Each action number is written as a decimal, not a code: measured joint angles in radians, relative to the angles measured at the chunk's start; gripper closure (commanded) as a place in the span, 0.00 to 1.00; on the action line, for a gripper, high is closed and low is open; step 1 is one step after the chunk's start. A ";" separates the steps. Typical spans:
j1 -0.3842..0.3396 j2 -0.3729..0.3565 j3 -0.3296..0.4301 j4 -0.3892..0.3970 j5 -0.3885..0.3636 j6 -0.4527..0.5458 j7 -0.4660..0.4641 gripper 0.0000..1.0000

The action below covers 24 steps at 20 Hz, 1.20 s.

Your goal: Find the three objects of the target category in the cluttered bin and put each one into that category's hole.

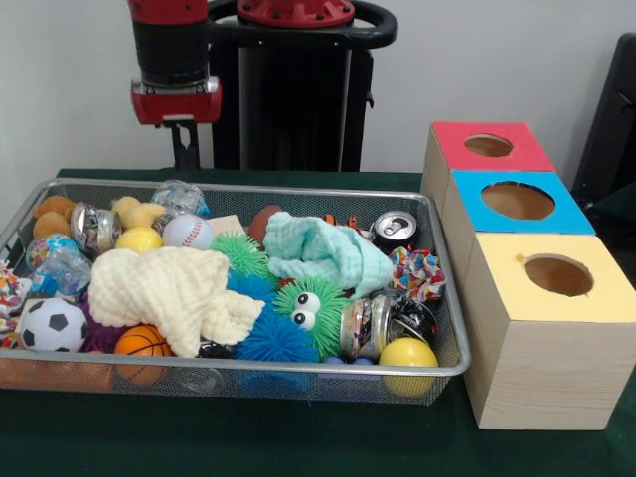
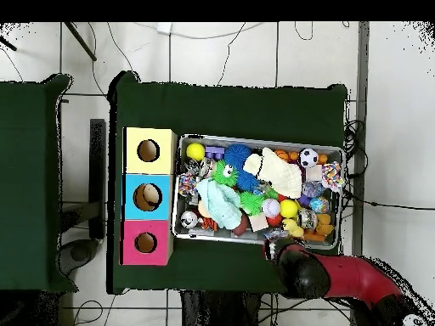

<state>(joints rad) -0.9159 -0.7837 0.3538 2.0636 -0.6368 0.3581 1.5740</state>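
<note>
Gripper (image 1: 185,149) behind the bin's (image 1: 298,193) far rim, tips hidden, finger state unclear; no legible label on the can.

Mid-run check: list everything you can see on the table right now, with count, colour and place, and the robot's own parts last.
wire bin: 1, silver mesh, on the green table, beside the boxes
wooden boxes: 3, in a row, tops red, blue, yellow, each with a round hole
cloths: 2, cream front-centre, mint centre
spiky balls: green with eyes, blue, green, mid-bin
sports balls: soccer, basketball, baseball, one each
yellow balls: 2, front corner and near the baseball
can: 1, black with a silver top; at the back
gripper: 1, black under a red wrist, above the bin's far rim; open or shut not clear
</note>
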 measured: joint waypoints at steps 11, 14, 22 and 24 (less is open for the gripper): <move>-0.024 -0.126 0.104 0.016 0.022 0.048 0.000 1.00; -0.015 -0.131 0.116 0.016 0.022 0.048 0.000 1.00; 0.008 -0.131 0.118 0.016 0.020 0.048 0.000 0.00; 0.011 -0.128 0.118 0.016 0.007 0.043 0.000 0.00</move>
<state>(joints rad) -0.9045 -0.9114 0.4716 2.0796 -0.6294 0.4006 1.5740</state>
